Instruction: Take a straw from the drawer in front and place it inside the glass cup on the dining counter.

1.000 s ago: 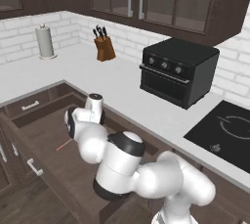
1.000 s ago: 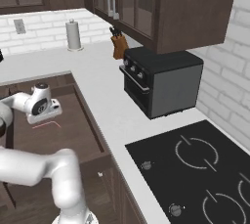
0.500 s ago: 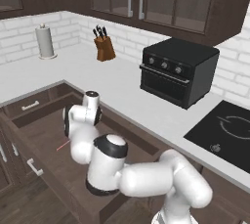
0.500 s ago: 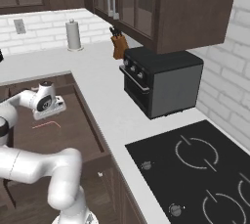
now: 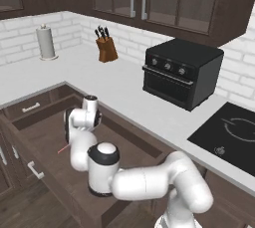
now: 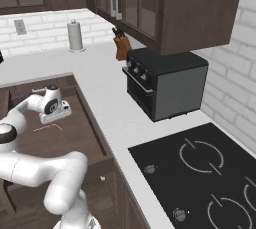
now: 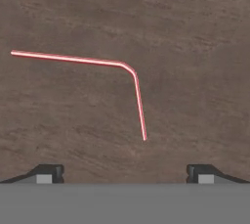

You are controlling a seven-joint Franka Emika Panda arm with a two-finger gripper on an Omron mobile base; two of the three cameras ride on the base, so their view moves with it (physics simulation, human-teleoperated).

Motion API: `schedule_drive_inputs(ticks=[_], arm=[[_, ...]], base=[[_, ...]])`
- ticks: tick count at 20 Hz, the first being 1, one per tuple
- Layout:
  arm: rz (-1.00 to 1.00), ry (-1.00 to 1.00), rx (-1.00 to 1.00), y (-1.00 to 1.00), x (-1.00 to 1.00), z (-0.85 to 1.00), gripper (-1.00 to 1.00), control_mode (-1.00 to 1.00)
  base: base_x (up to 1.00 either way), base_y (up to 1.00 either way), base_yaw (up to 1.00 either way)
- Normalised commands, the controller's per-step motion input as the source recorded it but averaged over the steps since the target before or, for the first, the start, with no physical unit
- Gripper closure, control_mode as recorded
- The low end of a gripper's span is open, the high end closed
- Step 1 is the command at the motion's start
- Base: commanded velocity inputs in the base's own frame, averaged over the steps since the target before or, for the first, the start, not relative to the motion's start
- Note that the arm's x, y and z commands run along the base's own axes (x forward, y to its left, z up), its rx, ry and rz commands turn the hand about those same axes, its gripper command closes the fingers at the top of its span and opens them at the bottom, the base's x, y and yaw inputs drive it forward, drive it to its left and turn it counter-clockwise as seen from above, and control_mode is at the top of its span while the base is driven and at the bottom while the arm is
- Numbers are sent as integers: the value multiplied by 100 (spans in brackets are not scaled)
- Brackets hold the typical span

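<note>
Hovering over drawer [image 5: 45,137], hand [image 7: 125,173] spread wide; bent straw [image 7: 128,69] lying beyond fingertips.

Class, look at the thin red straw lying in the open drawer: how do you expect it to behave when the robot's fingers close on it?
The straw is very thin, so probably light and easily nudged aside. It lies flat on the drawer floor, so the fingers may struggle to get under it. Its bend should stop it rolling far.
</note>
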Motion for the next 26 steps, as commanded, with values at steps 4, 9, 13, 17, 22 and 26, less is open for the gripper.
schedule_drive_inputs(ticks=[4,9,13,17,22,26], arm=[[0,0,-2,25,0,-31,-100,-100],[0,0,-1,11,22,-31,-100,-100],[0,0,-2,0,24,-29,-100,-100],[0,0,-3,0,12,-26,-100,-100],[0,0,-2,0,11,-33,-100,-100],[0,0,-2,0,24,-37,-100,-100]], base=[[0,0,0],[0,0,0],[0,0,0],[0,0,0],[0,0,0],[0,0,0]])
